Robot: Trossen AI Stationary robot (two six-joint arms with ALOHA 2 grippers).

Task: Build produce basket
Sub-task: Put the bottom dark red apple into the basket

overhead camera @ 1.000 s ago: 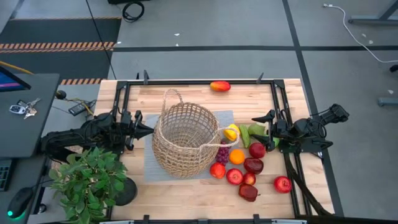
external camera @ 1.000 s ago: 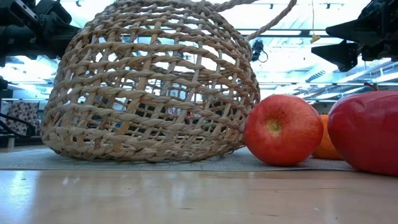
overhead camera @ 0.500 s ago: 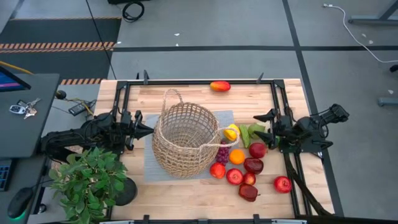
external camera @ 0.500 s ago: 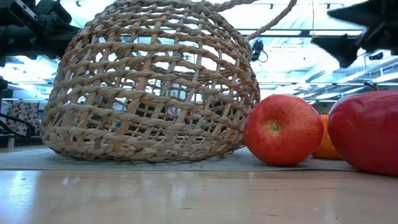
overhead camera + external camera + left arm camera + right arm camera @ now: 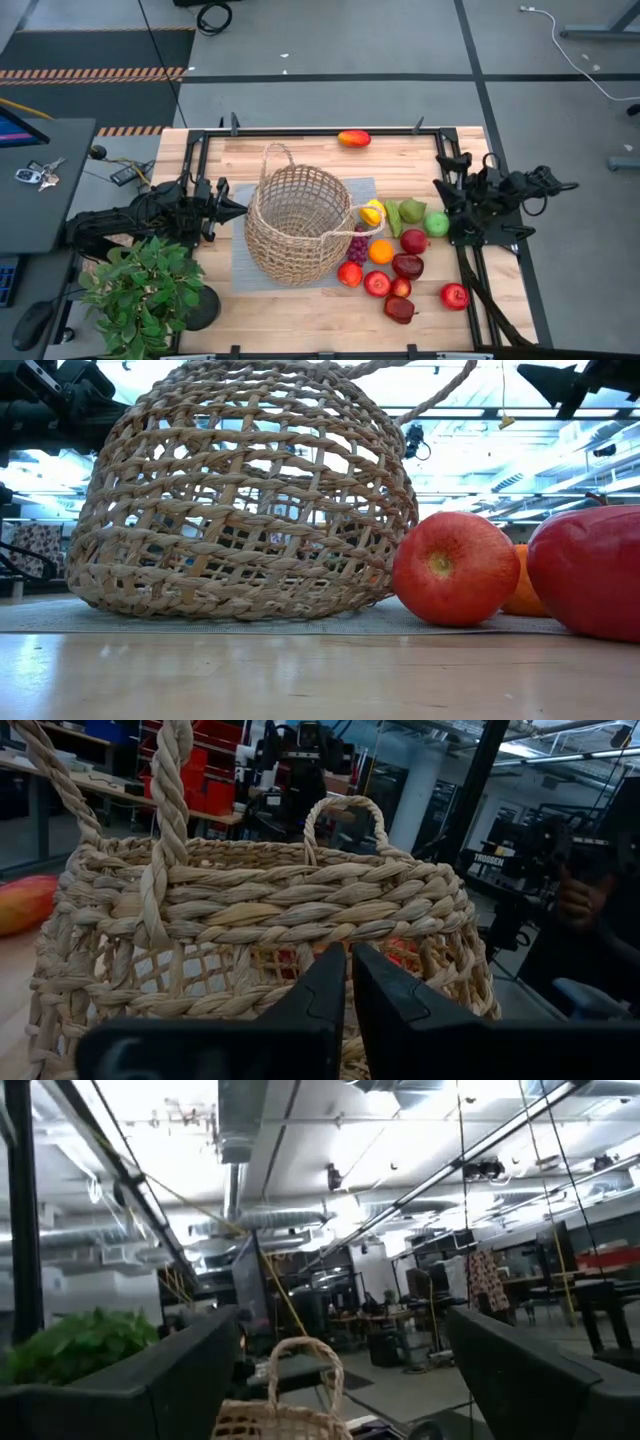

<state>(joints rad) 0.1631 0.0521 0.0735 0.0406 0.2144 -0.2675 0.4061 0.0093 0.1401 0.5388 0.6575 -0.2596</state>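
Observation:
The tan wicker basket (image 5: 298,225) stands upright on a grey mat (image 5: 240,262), both loop handles up (image 5: 345,815). Produce lies on the table to its right: a lemon (image 5: 371,213), green pears (image 5: 402,213), grapes (image 5: 357,245), an orange (image 5: 381,251) and several red apples (image 5: 407,265) (image 5: 455,568). A mango (image 5: 353,138) lies alone at the far edge. My left gripper (image 5: 240,209) (image 5: 348,982) is shut and level, just short of the basket's left wall. My right gripper (image 5: 445,176) (image 5: 340,1370) is open and tipped upward at the right edge, above and right of the pears.
A leafy potted plant (image 5: 145,290) stands at the near left corner beside my left arm. Black frame rails (image 5: 455,150) run along the table's edges. One red apple (image 5: 455,296) lies apart near the right rail. Bare wood shows along the far edge left of the mango.
My right gripper has risen and tipped its fingers upward, drawing back toward the table's right edge, off the pears and lemon. Its fingers stay apart. The fruit and the basket have kept their places.

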